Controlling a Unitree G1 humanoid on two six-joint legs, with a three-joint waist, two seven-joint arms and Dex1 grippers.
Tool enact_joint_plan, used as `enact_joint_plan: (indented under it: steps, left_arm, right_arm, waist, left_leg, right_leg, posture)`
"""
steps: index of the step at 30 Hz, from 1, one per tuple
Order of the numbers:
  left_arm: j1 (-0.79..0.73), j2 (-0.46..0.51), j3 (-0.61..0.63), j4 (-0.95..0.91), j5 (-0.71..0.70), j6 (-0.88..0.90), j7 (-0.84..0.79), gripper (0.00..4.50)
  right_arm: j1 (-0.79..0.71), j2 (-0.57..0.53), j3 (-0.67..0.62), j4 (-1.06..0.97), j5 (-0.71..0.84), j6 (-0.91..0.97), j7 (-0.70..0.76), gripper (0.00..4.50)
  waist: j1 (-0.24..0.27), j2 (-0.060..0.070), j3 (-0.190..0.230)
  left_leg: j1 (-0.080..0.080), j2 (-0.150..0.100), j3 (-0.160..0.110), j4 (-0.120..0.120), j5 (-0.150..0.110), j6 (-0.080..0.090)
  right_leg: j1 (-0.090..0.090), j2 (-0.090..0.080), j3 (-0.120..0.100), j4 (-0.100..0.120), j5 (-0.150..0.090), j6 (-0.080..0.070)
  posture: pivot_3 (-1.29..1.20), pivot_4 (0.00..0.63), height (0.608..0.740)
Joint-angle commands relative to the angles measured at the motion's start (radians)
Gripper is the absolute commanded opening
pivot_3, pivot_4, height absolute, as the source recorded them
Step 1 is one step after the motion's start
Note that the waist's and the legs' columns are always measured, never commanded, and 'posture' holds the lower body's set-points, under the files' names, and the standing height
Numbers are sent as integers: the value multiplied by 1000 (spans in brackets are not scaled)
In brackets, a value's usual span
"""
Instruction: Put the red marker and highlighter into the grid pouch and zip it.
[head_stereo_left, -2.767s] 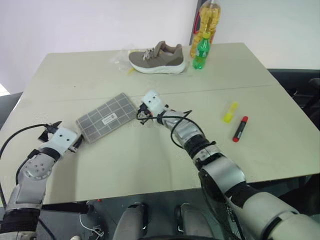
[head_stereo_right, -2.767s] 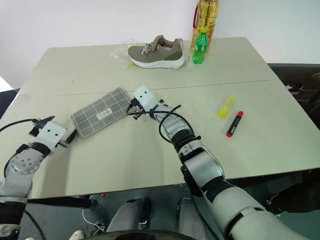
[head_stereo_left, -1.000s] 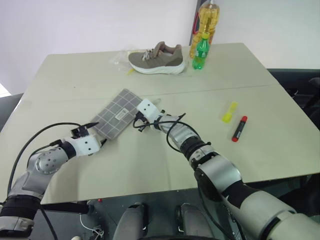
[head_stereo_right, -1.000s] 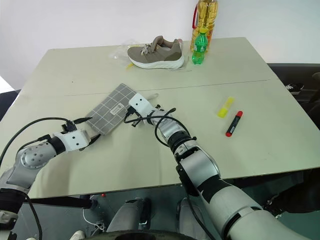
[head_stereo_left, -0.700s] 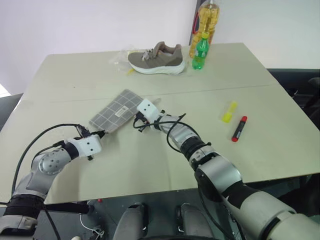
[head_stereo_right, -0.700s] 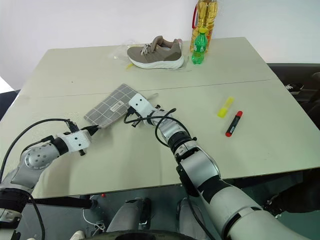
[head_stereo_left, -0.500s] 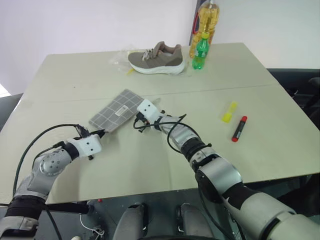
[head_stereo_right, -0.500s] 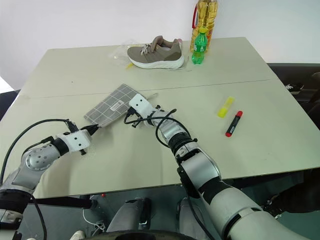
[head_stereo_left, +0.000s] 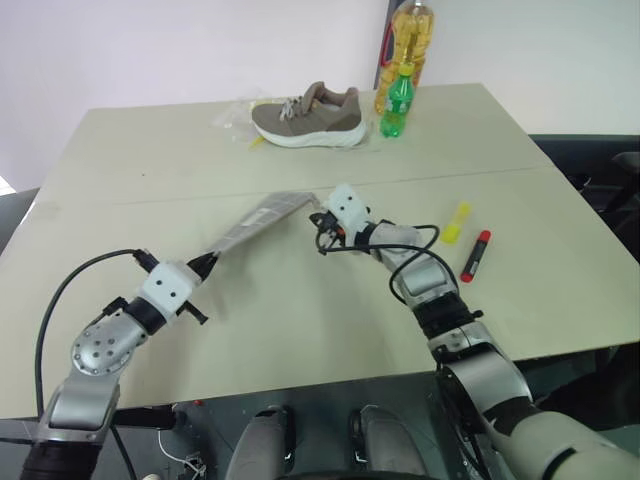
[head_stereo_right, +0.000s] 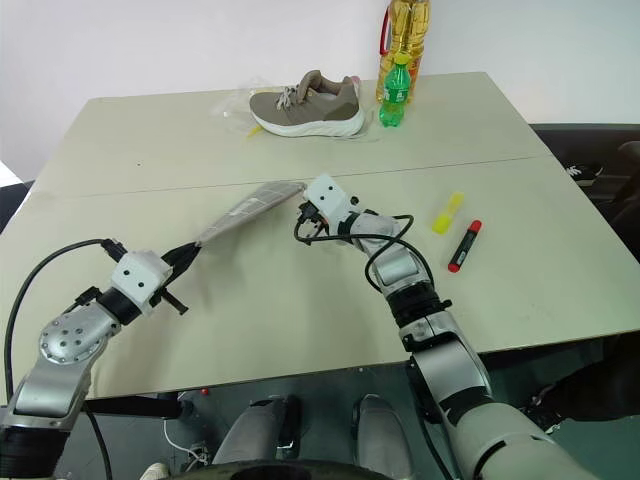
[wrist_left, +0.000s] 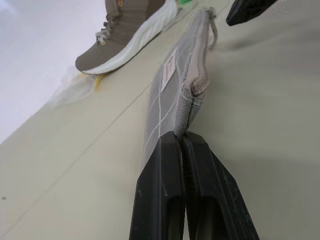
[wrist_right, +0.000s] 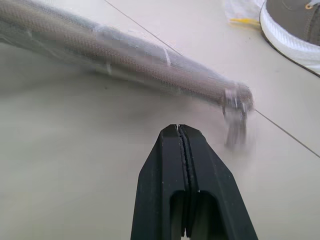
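Note:
The grid pouch (head_stereo_left: 258, 216) is lifted and turned on edge over the table, grey with white lines. My left gripper (wrist_left: 182, 137) is shut on its near corner, seen also at the left gripper (head_stereo_left: 205, 265). At the pouch's far end a pull tab (wrist_right: 235, 127) hangs free. My right gripper (wrist_right: 178, 129) is shut with nothing in it, just short of that tab, right of the pouch's far end. The yellow highlighter (head_stereo_left: 457, 222) and the red marker (head_stereo_left: 478, 256) lie side by side on the table, right of my right gripper (head_stereo_left: 322, 218).
A brown shoe (head_stereo_left: 308, 113) sits at the back of the table on a clear plastic bag (head_stereo_left: 235, 118). Beside it stand a small green bottle (head_stereo_left: 398, 101) and a tall yellow bottle (head_stereo_left: 407, 45). The table's right edge (head_stereo_left: 600, 240) is past the pens.
My left gripper has shut on the pouch's near corner and raised it, tipping the pouch on edge. My right gripper has moved right and up, and stays shut.

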Motion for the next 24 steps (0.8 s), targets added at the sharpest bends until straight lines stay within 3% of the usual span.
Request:
enact_joint_plan:
  steps: [1, 3, 5, 10, 14, 23, 24]
  left_arm:
    - [20, -2, 47, -151, -101, 108, -18, 30]
    - [28, 1, 54, -184, -133, 158, -32, 30]
    - [28, 0, 65, -205, -174, 201, -45, 0]
    - [25, -12, 74, -245, -239, 270, -61, 0]
    - [15, -29, 59, -262, -265, 302, -69, 0]
    - [-8, -45, 31, -257, -256, 315, -87, 0]
    - [-9, -45, 28, -256, -251, 313, -89, 0]
  right_arm:
    - [13, -60, -43, -173, 107, 82, 111, 0]
    - [23, -87, -53, -214, 143, 126, 146, 0]
    - [41, -132, -60, -257, 157, 147, 172, 536]
    - [74, -221, -85, -344, 188, 197, 194, 2851]
    - [74, -270, -100, -338, 163, 207, 145, 2851]
    - [34, -217, -117, -226, 173, 187, 53, 2851]
    - [30, -213, -117, -224, 178, 194, 53, 2621]
  waist:
    - [4, 0, 0]
    - [6, 0, 0]
    - [8, 0, 0]
    - [8, -1, 0]
    - [8, -1, 0]
    - [7, -1, 0]
    - [8, -1, 0]
  left_leg:
    - [0, 0, 0, 0, 0, 0]
    - [0, 0, 0, 1, 0, 0]
    - [0, 0, 0, 1, 0, 0]
    - [0, 0, -1, 1, 0, 0]
    - [0, 0, -1, 1, 0, 0]
    - [0, 1, 0, 2, 0, 0]
    - [0, 1, 0, 2, 0, 0]
  right_leg:
    - [0, 0, 0, 0, 0, 0]
    - [2, 0, 0, -1, 0, 0]
    - [3, 1, 0, -3, 0, 0]
    - [4, 1, -1, -5, 0, 0]
    - [4, 2, -1, -5, 0, 0]
    - [4, 3, 0, -6, 0, 0]
    - [4, 3, 0, -5, 0, 0]
  posture:
    - [0, 150, 731]
    - [0, 150, 731]
    - [0, 150, 731]
    - [0, 150, 731]
    - [0, 150, 731]
    - [0, 150, 731]
    - [0, 150, 731]
